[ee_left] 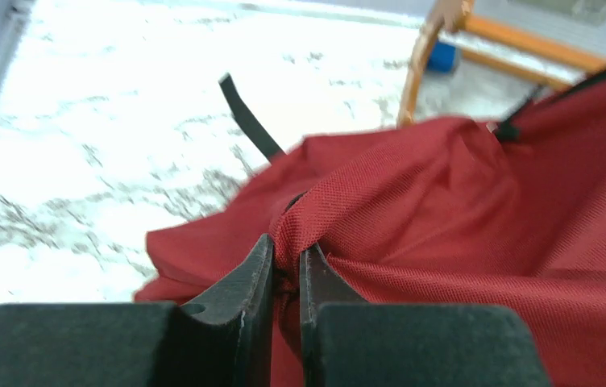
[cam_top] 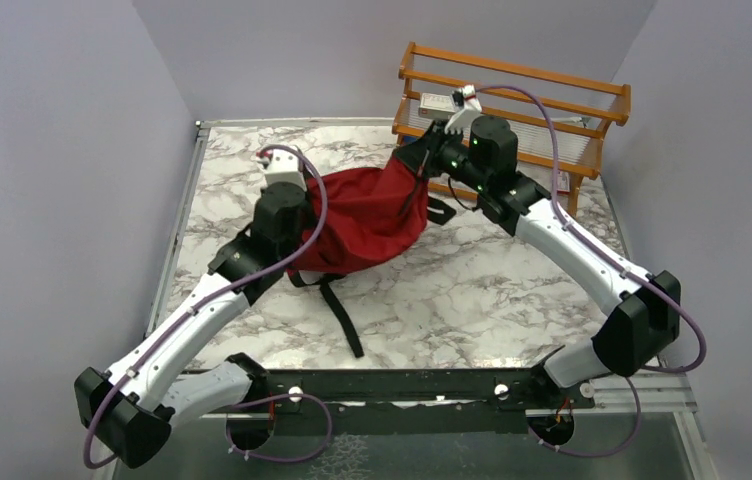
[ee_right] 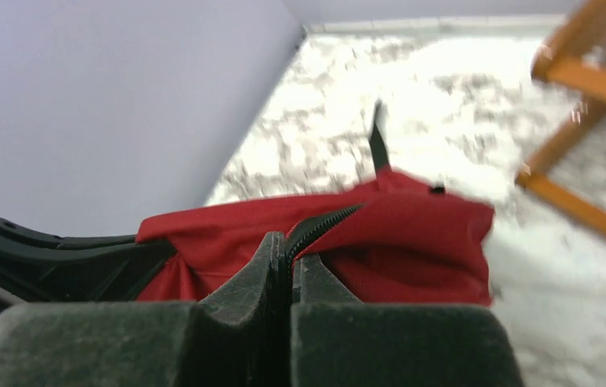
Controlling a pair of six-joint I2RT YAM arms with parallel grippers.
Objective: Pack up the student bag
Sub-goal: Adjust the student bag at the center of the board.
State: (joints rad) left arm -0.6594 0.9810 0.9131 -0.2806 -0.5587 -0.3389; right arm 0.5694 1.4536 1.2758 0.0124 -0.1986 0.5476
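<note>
Marble table (cam_top: 452,295), student bag (cam_top: 367,215), lilac walls (cam_top: 52,130)

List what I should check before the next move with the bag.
1. Grip of left fingers on bag fabric: ok, pinched fold.
2. Grip of right fingers on zipper edge: ok.
3. Bag opening wide enough for packing: cannot tell.
4. Long strap loose on table, free of the arms: ok.
5. Right arm apart from rack: cannot tell.
</note>
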